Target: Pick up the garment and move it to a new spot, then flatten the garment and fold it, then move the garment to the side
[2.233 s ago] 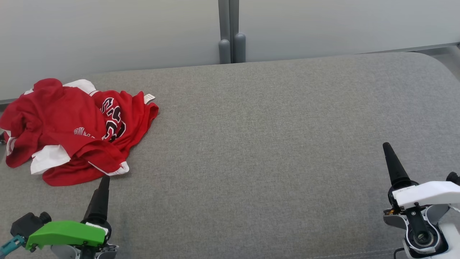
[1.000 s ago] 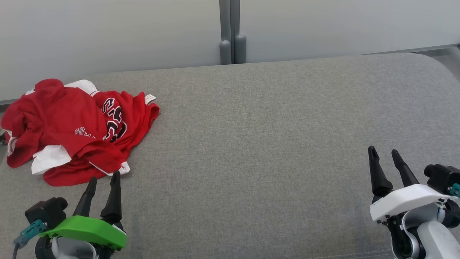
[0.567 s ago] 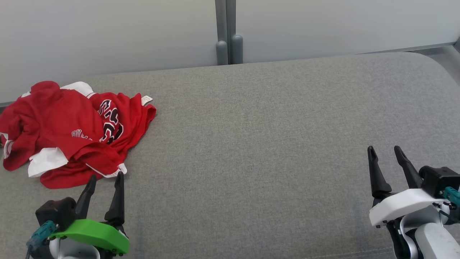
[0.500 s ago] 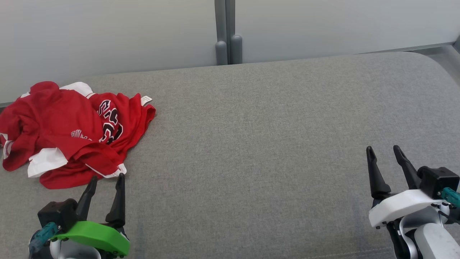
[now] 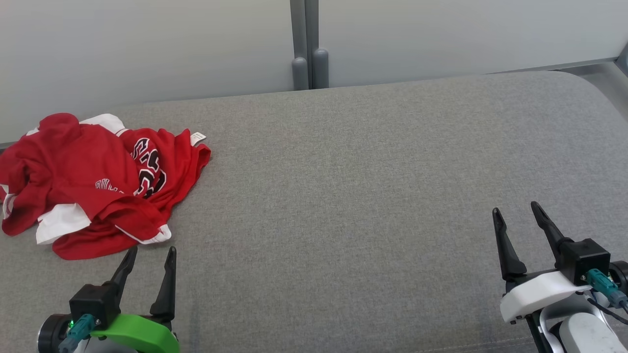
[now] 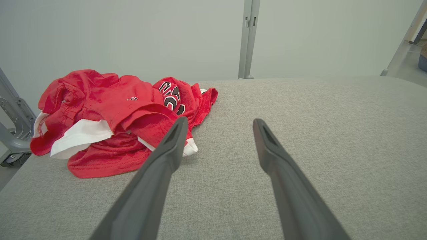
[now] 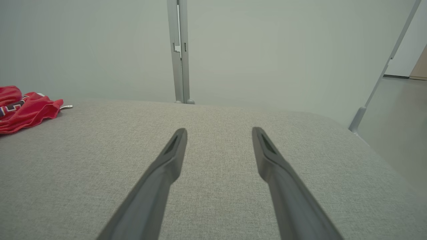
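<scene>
Both the left pincer (image 5: pixel 152 250) and right pincer (image 5: pixel 515 208) stand released; the crumpled red jersey (image 5: pixel 73 166), soft and light, looks best pinched at its near bunched fold.

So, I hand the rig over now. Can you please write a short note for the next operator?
Left gripper: open, empty, close to the garment's near edge.
Right gripper: open, empty, over the bare right side of the grey top.
Garment: red and white, in a crumpled heap at the left end of the top.
Done: nothing yet.
Left: pick it up, move it, flatten, fold, move it aside.
</scene>
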